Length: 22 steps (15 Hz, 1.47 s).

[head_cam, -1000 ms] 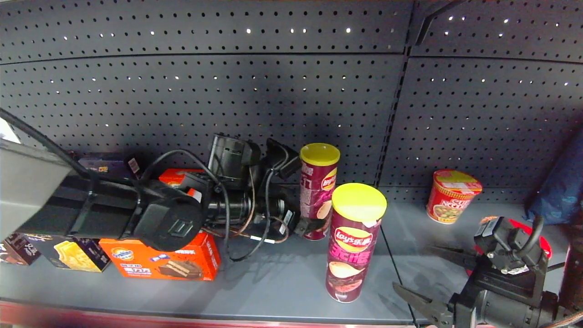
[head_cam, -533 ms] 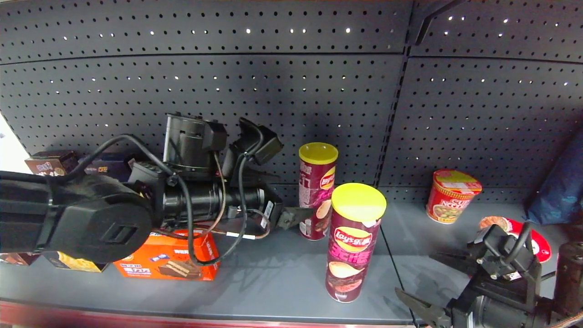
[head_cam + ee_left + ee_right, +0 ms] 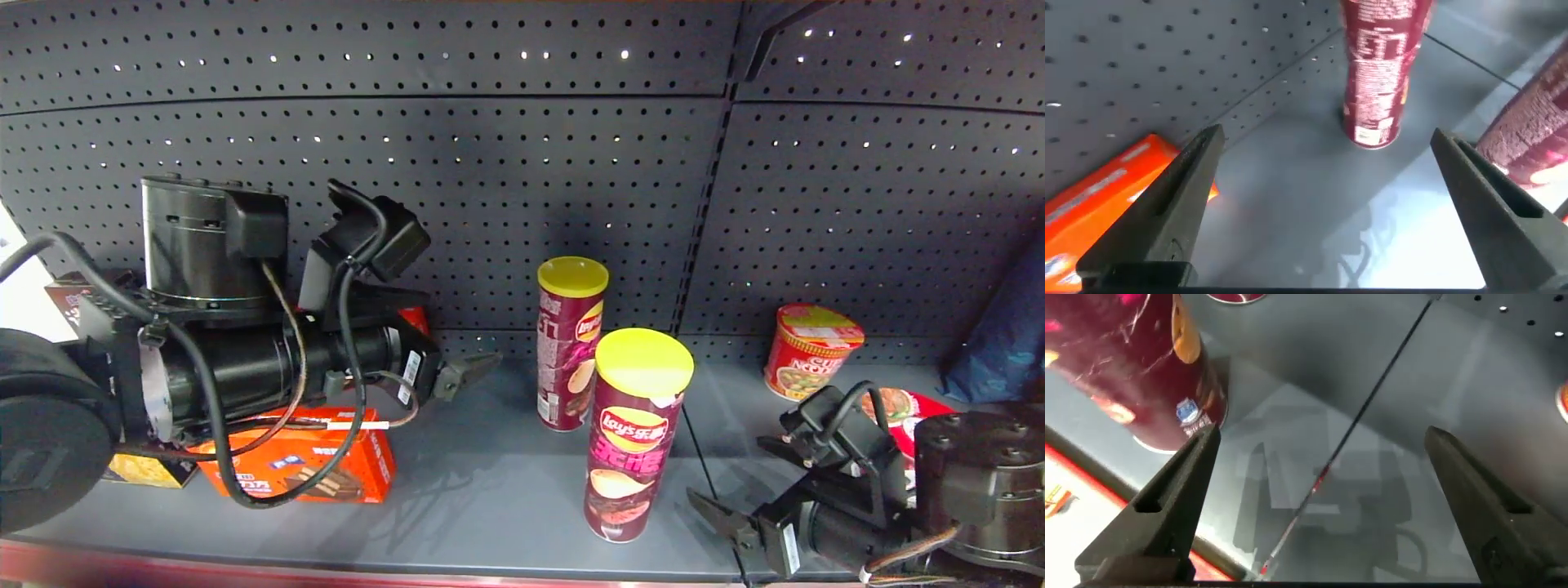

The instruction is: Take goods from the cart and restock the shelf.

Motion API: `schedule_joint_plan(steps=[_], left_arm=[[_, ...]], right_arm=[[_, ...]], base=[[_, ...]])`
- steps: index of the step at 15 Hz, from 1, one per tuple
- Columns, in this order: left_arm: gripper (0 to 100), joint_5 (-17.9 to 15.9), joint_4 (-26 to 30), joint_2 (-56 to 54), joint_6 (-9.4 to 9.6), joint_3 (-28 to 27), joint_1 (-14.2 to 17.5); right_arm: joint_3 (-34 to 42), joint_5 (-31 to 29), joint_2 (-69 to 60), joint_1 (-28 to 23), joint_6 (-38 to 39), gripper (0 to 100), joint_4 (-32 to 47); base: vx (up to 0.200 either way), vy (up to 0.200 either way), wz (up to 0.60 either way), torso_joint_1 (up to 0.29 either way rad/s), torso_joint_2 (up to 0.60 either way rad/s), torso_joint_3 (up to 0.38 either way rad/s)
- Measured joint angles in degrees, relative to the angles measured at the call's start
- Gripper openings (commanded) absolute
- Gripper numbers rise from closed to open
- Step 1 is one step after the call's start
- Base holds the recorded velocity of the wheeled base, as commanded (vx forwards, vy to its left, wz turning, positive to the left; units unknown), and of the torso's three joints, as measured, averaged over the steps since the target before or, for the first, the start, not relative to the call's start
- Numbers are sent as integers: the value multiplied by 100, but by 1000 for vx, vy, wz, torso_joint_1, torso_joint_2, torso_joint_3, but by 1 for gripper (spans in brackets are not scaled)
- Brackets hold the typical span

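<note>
Two maroon, yellow-lidded chip cans (image 3: 633, 433) upright on shelf (image 3: 490, 506).

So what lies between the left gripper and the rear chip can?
Only bare shelf floor separates the open left gripper from the rear chip can, seen in the left wrist view.

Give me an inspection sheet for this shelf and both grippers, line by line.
Surface: grey shelf board, red front edge.
Job's things: rear chip can and front chip can upright, apart; noodle cup upright farther right; orange box flat at left.
Clutter: red noodle bowl behind the right gripper; other snack boxes at far left by the left arm.
Grippers: left gripper open, empty, above the shelf left of the rear chip can; right gripper open, empty, low at front right.
Cables: black cables loop off the left wrist, before the orange box.
Surroundings: perforated back panel; blue item at right edge.
</note>
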Motion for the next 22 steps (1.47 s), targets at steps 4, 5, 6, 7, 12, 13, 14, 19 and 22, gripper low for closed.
schedule_joint_plan(steps=[4,5,6,7,12,13,14,19,22], left_arm=[[100,110,-9,-223,73,146,6],[100,121,-9,-243,73,157,11],[100,140,-9,-260,73,179,16],[100,143,-9,-267,73,188,16],[100,146,-24,-276,71,207,20],[100,145,-22,-276,71,210,20],[100,146,-22,-276,71,210,20],[100,132,-9,-234,79,401,-69],[100,116,-9,-61,77,456,-141]], right_arm=[[-269,-132,325,45,9,100,-9],[-315,-132,378,67,9,100,0],[-352,-129,428,111,11,100,9],[-374,-129,485,161,11,100,-9],[-675,-134,837,417,17,100,-33],[-730,-134,901,430,20,100,-33],[-783,-134,968,436,20,100,-33],[-811,-99,1001,417,49,100,-50],[-844,-140,944,406,41,100,-46]], base=[[0,0,0,0,0,0],[0,0,0,0,0,0],[0,0,0,0,0,0],[0,0,0,0,0,0],[0,0,0,0,0,0],[0,0,0,0,0,0],[0,0,0,0,0,0],[0,0,0,0,0,0],[0,0,0,0,0,0]])
